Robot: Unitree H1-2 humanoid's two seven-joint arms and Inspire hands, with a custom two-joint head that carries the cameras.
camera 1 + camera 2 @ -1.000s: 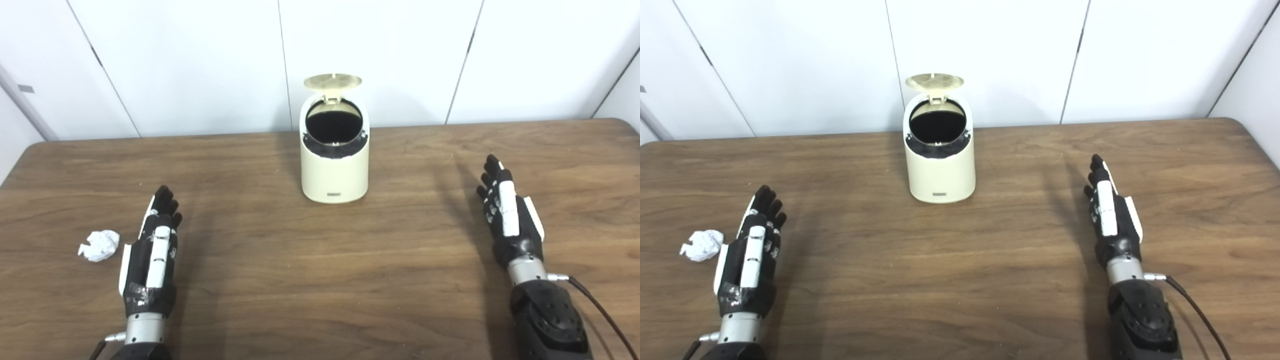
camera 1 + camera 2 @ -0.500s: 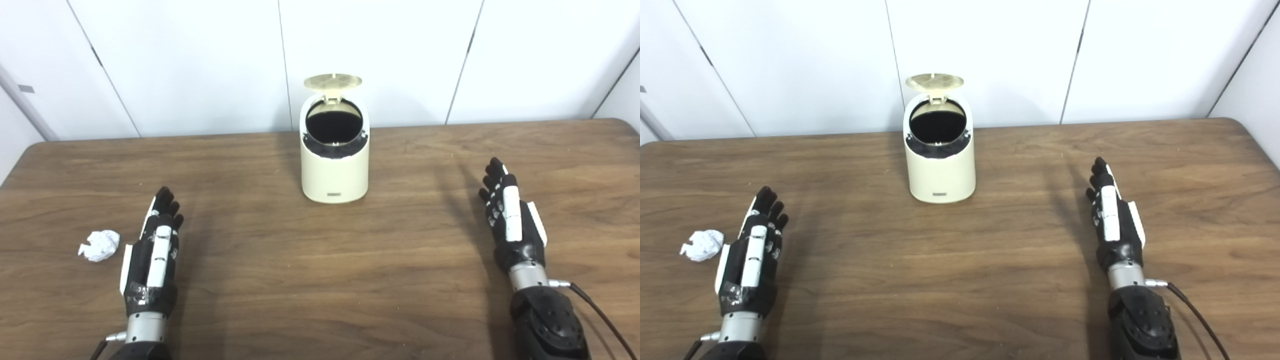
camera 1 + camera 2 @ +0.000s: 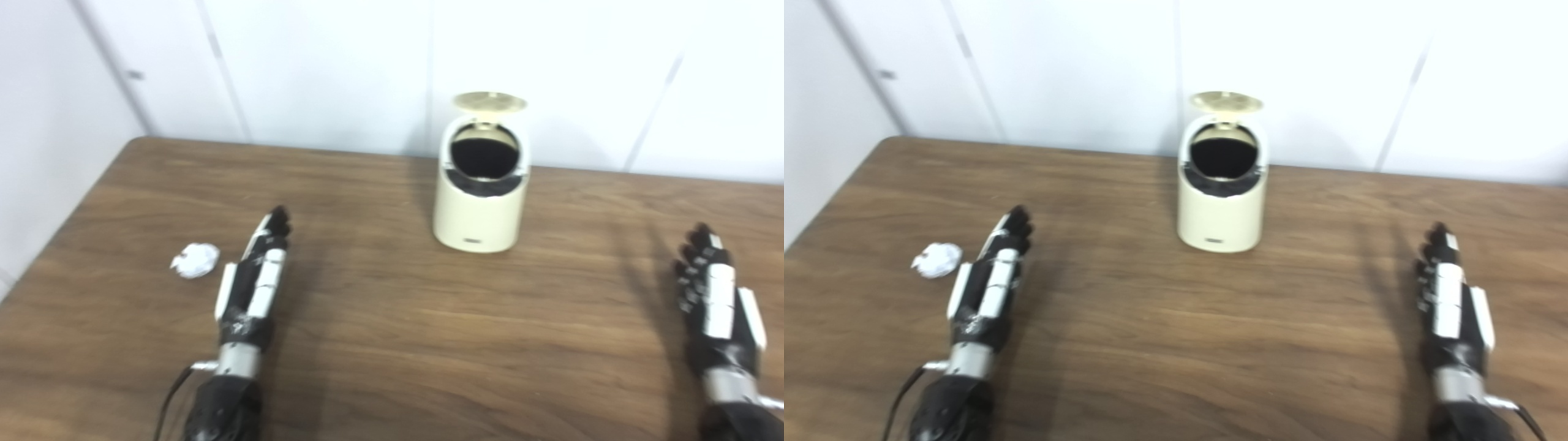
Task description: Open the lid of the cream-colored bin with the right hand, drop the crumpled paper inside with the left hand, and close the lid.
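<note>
Table: wooden, left edge in view; broad bare surface lay between both hands and in front of the bin. Bin: cream, far centre, lid upright, mouth exposed. Whole view had shifted since the earlier frame, so the camera turned; objects unmoved. Left hand and right hand: flat, fingers extended, grasping nothing. Crumpled paper: just beside the left hand's outer side, apart.

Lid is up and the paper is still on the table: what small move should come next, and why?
Probably the left hand should shift toward its own left to the crumpled paper and close on it. The bin already stands with its lid raised, both hands are open and hold nothing, and the paper lies just beside the left hand.
</note>
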